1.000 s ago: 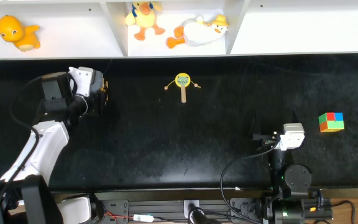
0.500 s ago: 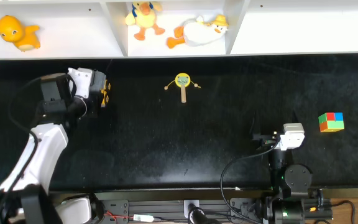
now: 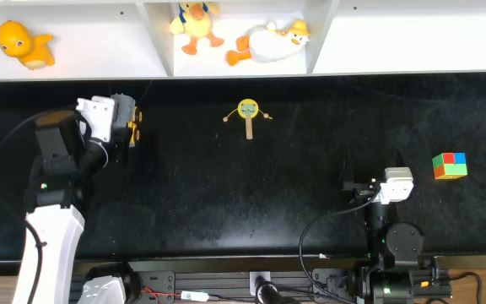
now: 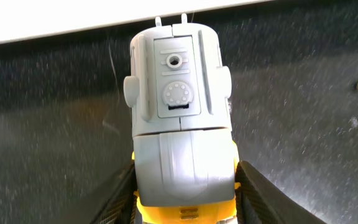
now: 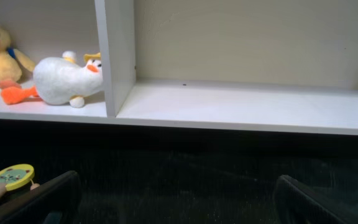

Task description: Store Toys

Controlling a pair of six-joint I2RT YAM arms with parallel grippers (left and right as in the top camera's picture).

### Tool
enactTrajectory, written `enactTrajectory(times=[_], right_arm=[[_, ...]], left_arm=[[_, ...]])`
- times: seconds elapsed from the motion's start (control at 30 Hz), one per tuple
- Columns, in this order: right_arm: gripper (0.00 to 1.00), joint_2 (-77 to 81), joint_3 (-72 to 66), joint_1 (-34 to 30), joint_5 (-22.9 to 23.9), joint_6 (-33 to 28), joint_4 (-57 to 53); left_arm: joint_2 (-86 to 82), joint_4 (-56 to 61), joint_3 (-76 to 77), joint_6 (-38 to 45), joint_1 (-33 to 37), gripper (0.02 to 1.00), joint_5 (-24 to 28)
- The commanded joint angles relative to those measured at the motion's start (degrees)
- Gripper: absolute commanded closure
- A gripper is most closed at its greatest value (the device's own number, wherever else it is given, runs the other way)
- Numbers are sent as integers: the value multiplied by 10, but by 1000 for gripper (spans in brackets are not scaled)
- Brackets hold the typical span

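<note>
A grey and yellow toy [image 4: 179,124] is clamped in the left claw [image 4: 185,202], close to the front edge of the white shelf [image 3: 99,46], near its left compartment. The carry to the shelf is judged to be in hand; next, the toy needs to be brought over the shelf floor and released. The right claw [image 5: 179,208] is held apart. A rattle [image 3: 248,110] and a cube [image 3: 450,165] lie unstored on the counter [image 3: 226,194].

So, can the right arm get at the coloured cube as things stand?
Probably yes: the coloured cube lies on bare mat near the open right gripper, nothing between them.
</note>
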Motion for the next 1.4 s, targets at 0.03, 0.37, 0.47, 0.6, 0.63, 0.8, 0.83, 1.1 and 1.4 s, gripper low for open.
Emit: enactTrajectory(times=[0.03, 0.37, 0.47, 0.6, 0.63, 0.8, 0.83, 1.1, 1.4], right_arm=[[5, -4, -8, 4, 2, 4, 3], [5, -4, -8, 4, 2, 4, 3], [5, -4, -8, 4, 2, 4, 3], [5, -4, -8, 4, 2, 4, 3], [7, -4, -8, 4, 2, 4, 3], [5, -4, -8, 4, 2, 4, 3], [7, -4, -8, 4, 2, 4, 3], [5, -4, -8, 4, 2, 4, 3], [7, -4, -8, 4, 2, 4, 3]], left_arm=[[30, 17, 72, -2, -14, 656, 27], [183, 57, 190, -2, -24, 656, 24], [231, 66, 231, -3, -24, 658, 25], [289, 78, 278, -3, -24, 654, 25], [302, 80, 289, -5, -24, 654, 25], [343, 95, 310, -5, -24, 229, 25], [348, 96, 310, -5, -24, 20, 25], [280, 13, 295, -4, 1, 20, 25], [-70, -8, -31, -4, -6, 20, -88]])
